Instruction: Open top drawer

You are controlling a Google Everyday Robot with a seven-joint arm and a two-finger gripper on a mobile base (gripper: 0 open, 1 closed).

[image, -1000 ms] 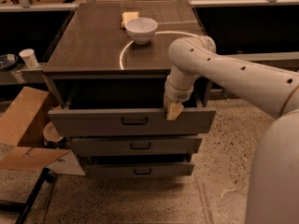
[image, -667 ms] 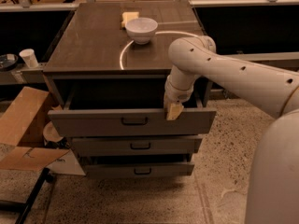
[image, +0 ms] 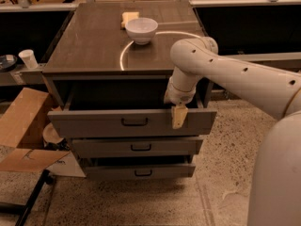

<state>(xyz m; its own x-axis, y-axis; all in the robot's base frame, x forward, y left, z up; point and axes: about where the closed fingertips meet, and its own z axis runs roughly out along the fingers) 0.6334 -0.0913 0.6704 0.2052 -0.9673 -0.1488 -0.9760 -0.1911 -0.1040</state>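
Camera view, stock of the room as it stands.

1. Cabinet (image: 89, 46): grey, flat-topped, three drawers stacked in its front, standing on a speckled floor.
2. Top drawer (image: 94, 122): highest of the three and pulled out toward the viewer. Its interior shows as a dark hollow behind the tall front. A small black bar handle (image: 134, 122) sits at the centre of the front.
3. Middle drawer (image: 103, 146) and bottom drawer (image: 108, 172): shorter fronts, the bottom one pulled out further than the middle one.
4. Gripper (image: 179, 116): at the right part of the top drawer's front, its tan tip hanging down over the upper edge onto the outer face, right of the handle and apart from it. It is spread open.
5. Arm (image: 235, 74): white, reaching in from the right and bending down to the drawer.
6. White bowl (image: 141, 30): upright on the cabinet top, far side; a tan block (image: 129, 17) lies just behind it.
7. Cardboard box (image: 23, 126): on the floor, left of the cabinet.
8. Paper cup (image: 29, 58): on a ledge at far left.
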